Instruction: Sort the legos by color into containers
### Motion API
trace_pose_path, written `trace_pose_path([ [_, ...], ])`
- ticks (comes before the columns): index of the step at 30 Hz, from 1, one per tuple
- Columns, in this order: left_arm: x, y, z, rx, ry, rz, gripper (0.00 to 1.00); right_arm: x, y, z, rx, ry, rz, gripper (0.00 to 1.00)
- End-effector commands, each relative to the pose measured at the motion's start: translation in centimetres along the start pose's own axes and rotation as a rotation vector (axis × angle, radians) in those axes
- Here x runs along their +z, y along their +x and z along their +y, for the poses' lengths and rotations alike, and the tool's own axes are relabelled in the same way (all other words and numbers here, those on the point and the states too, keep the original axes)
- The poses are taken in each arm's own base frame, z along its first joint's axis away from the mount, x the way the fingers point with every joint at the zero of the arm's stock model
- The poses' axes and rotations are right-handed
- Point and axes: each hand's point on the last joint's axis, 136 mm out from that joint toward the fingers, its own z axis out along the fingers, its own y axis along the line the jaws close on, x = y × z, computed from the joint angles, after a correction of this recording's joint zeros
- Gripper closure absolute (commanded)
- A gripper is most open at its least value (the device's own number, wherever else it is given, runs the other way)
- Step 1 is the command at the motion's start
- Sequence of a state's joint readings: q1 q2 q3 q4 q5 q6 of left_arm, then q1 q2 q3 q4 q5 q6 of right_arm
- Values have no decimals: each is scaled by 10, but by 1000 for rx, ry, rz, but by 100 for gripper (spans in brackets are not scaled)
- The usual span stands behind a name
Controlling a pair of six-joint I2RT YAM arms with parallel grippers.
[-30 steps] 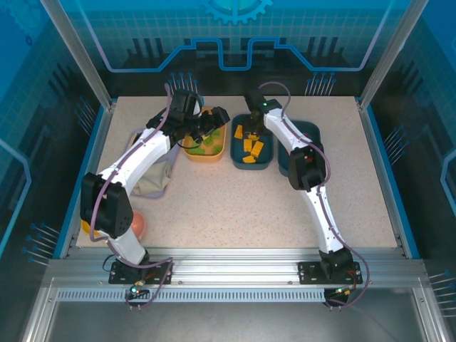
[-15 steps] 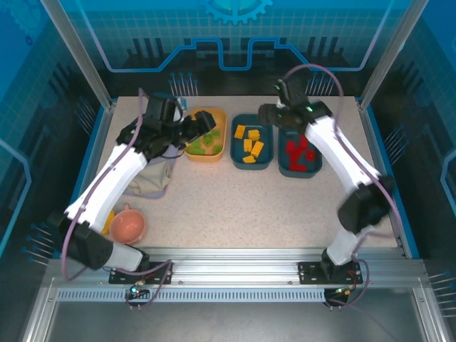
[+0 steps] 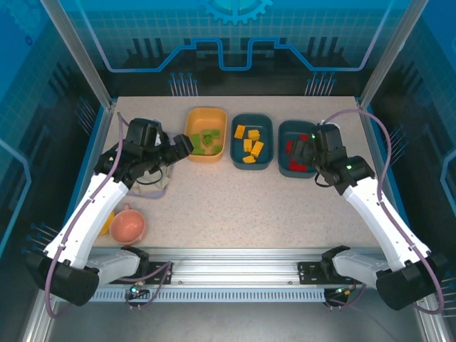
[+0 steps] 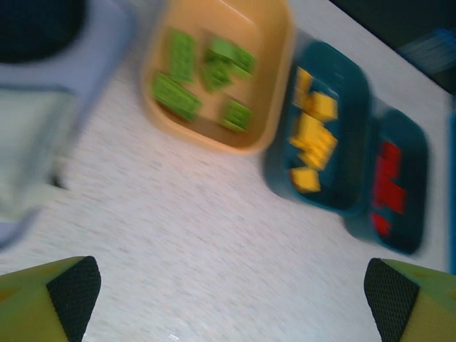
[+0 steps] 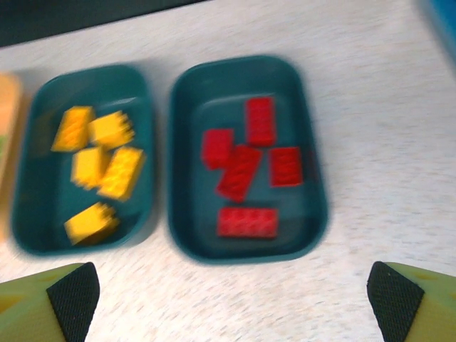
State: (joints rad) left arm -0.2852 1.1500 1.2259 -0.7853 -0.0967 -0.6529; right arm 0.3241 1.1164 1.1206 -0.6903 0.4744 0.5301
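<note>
Three containers stand in a row at the back. The yellow-orange tub (image 3: 206,110) (image 4: 274,85) holds green legos (image 3: 206,140) (image 4: 206,78). The middle teal tub (image 3: 251,117) (image 5: 43,242) holds yellow legos (image 3: 249,142) (image 5: 100,164) (image 4: 313,142). The right teal tub (image 3: 296,173) (image 5: 242,249) holds red legos (image 5: 246,171) (image 4: 388,185). My left gripper (image 3: 179,147) (image 4: 229,299) hangs open over bare table, left of and nearer than the yellow-orange tub. My right gripper (image 3: 303,151) (image 5: 228,299) is open above the near part of the red tub, with nothing between its fingers.
A lavender tray (image 3: 153,182) (image 4: 78,71) lies under my left arm, with a black bowl (image 4: 35,21) on it. A peach-pink round thing (image 3: 128,226) and an orange one (image 3: 107,224) sit at the near left. Bare table runs in front of the tubs.
Both arms have drawn back from the tubs toward the near side, and both grippers have opened wider. The red tub, partly hidden a second ago, shows more fully now.
</note>
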Motion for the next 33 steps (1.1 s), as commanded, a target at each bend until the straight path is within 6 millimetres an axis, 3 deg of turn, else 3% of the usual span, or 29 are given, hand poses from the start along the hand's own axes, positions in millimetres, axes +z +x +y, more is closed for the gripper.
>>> trace_pose_path([
  [1,-13,-40,72,53,-395,-263,1,27,-7,-42,-44,175,-98,0],
  [3,-2,-46,86,168,-450,-347,1,46,2,-46,-147,144,-156,0],
  [5,22,-42,90,394,-447,-377,1,65,20,-54,-189,151,-168,0],
  [11,74,-15,136,367,-376,-342,1,103,55,-47,-284,65,-130,0],
  [22,154,-38,147,364,-268,-378,1,158,47,-28,-243,-99,-244,0],
  [26,161,-40,148,363,-221,-386,1,162,55,-17,-286,-157,-253,0],
  [29,152,-31,144,389,-175,-464,1,156,64,-24,-257,-168,-354,0],
  [33,151,-23,150,390,-172,-523,1,157,64,-26,-250,-157,-332,0],
])
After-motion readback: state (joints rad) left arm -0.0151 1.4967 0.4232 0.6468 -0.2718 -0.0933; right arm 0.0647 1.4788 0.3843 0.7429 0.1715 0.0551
